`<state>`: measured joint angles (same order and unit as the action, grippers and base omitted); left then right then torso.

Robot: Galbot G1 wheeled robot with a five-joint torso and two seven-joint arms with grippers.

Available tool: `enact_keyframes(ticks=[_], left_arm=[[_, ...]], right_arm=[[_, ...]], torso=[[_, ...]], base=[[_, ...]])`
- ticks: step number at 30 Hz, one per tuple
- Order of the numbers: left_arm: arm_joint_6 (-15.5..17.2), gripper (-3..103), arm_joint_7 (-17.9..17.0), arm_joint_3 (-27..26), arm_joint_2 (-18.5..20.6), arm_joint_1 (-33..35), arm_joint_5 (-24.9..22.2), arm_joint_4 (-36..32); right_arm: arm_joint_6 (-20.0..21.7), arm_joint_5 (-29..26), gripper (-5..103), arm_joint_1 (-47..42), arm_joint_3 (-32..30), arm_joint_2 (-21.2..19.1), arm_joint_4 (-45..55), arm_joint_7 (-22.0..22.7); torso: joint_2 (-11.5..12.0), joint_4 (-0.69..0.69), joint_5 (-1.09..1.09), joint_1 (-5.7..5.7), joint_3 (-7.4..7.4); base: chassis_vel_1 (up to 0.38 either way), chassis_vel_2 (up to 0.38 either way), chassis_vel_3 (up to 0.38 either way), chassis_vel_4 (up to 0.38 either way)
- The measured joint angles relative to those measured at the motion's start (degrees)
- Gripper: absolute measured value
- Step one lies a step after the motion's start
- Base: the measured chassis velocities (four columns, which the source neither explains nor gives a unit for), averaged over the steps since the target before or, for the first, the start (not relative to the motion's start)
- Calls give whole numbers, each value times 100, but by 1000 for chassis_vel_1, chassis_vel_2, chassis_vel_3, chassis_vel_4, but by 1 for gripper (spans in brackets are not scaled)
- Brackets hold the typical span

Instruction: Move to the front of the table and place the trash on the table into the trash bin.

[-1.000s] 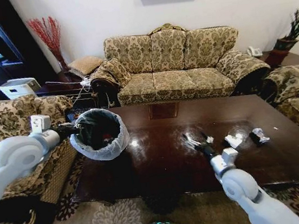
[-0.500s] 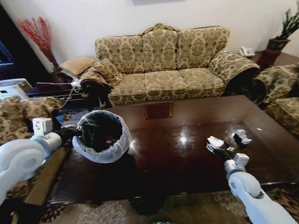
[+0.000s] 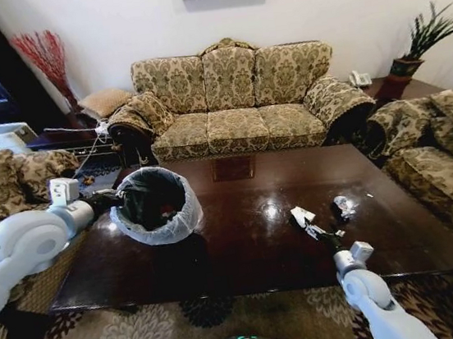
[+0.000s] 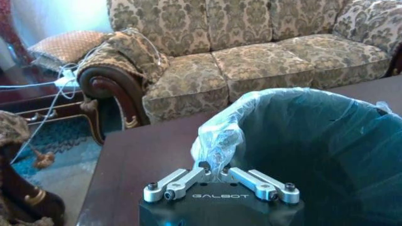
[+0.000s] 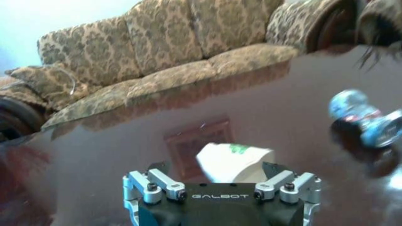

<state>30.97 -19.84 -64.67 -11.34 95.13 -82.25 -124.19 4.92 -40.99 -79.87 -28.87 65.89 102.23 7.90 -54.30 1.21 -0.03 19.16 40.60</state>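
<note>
While the right hand (image 3: 311,228) has a white paper scrap (image 5: 234,161) between its open fingers, it sits low over the right half of the dark counter (image 3: 245,250). Just past it on the shiny wood lies a small bottle (image 5: 364,118) with a red band, a little apart from the scrap. In the head view that bottle (image 3: 342,204) is near the counter's right side, with a tiny speck close by.

On the other side, the left hand (image 4: 217,176) is pinched shut on the plastic bag at the rim of the trash bin (image 3: 156,205). The bin hangs over the left part of the counter, open side up, with some trash dark inside it.

Behind the counter stands a long flowered sofa (image 3: 231,103). More flowered chairs sit at both sides. A potted plant (image 3: 426,42) is in the far right corner, and red twigs (image 3: 43,55) stand in the far left corner.
</note>
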Motion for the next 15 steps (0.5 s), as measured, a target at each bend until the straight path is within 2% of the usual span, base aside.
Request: enact_keyframes(ticks=[3, 6, 14, 15], left_arm=[[0, 1, 2, 0, -1, 0, -1, 0], [-2, 1, 8, -1, -14, 1, -1, -3], [-6, 1, 15, -1, -60, 11, -1, -14], [-6, 1, 12, -1, -62, 11, 0, -19]], right_arm=[[154, -72, 91, 115, 56, 55, -84, 63], [269, -34, 85, 245, 92, 147, -170, 203], [357, 3, 74, 520, 230, 147, -456, 252], [357, -3, 70, 602, 271, 134, -552, 245]], torso=[[0, -3, -1, 0, 0], [0, -5, 10, 0, 0], [0, -4, 0, 0, 0], [0, -4, 1, 0, 0]], base=[[0, 0, 0, 0], [0, 0, 0, 0], [0, 0, 0, 0], [0, 0, 0, 0]])
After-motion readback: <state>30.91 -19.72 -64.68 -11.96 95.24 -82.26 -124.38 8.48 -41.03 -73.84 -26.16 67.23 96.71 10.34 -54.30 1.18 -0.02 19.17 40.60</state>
